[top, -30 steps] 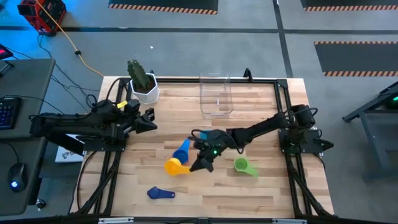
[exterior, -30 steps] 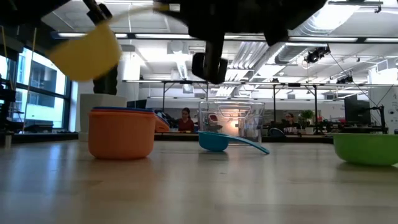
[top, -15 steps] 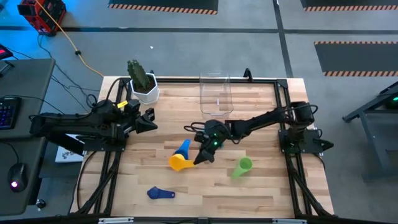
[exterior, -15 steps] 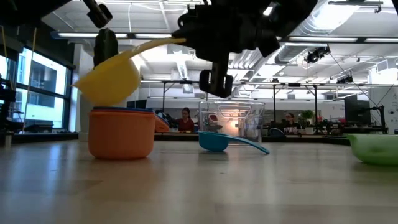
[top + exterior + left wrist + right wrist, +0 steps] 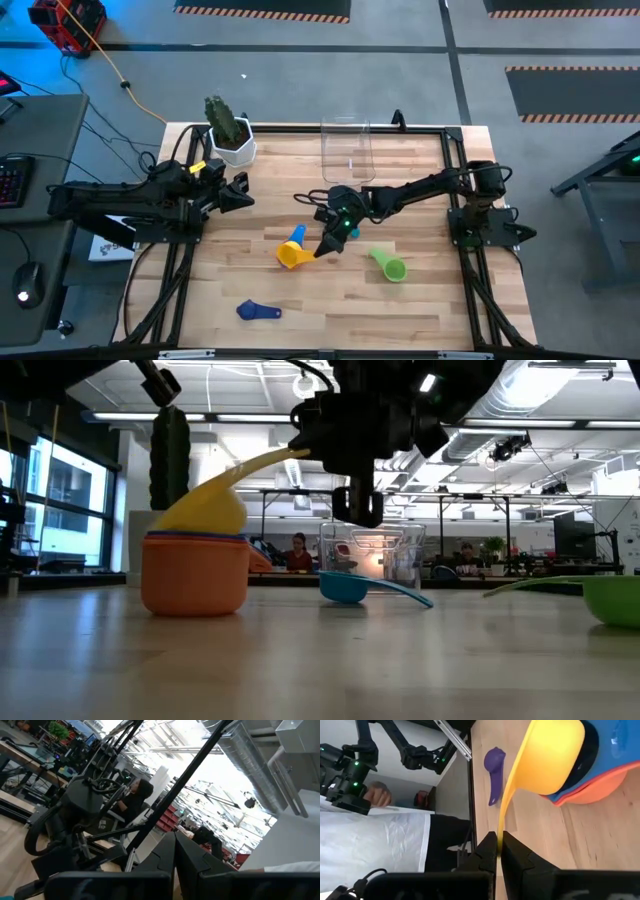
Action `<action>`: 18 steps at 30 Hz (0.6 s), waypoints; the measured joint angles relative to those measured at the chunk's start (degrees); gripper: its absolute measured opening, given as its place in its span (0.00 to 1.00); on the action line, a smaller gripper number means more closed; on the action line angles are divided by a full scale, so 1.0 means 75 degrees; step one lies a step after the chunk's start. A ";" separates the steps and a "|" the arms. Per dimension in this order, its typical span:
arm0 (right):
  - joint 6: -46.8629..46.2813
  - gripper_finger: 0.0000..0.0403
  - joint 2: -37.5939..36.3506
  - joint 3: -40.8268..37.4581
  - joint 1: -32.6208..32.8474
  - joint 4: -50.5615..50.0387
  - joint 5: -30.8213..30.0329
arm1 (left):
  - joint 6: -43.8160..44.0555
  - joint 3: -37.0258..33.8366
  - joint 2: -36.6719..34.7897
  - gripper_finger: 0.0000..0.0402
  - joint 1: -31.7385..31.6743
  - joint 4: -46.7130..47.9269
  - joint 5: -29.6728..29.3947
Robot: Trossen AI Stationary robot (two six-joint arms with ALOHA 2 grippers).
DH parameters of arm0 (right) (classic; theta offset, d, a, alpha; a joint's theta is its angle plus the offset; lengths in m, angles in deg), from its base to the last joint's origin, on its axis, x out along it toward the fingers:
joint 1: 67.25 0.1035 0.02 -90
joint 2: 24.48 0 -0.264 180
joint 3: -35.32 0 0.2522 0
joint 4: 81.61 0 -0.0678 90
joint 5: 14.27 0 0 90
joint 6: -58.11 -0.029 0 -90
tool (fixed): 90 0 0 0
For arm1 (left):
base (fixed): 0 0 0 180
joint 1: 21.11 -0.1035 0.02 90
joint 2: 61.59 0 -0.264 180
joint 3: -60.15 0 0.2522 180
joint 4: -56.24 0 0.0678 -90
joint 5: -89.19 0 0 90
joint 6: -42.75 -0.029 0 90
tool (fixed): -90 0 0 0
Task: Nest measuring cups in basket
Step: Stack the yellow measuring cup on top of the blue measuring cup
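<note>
**Measuring cups: seating the yellow one in the stack**

Basket (image 5: pixel 347 150), clear and holding no cups, stands at the table's far edge, well apart from the work. Mid-table, the right gripper (image 5: pixel 328 243) pinches the yellow cup (image 5: pixel 205 510) by its handle, bowl tilted into the orange cup (image 5: pixel 195 572) with blue ones nested inside. Level the bowl before letting go, or it may tip out. Green cup (image 5: pixel 388 265), light blue cup (image 5: pixel 352 587) and dark blue cup (image 5: pixel 258 311) lie loose. Left gripper (image 5: pixel 238 193) waits near the cactus pot (image 5: pixel 231 139), fingers shut on nothing.
</note>
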 joint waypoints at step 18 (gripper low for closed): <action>-0.0628 0.46 0.0000 0.0000 -0.0482 -0.0012 0.0248 | -0.0006 0.0000 0.0002 0.00 0.0000 0.0000 -0.0119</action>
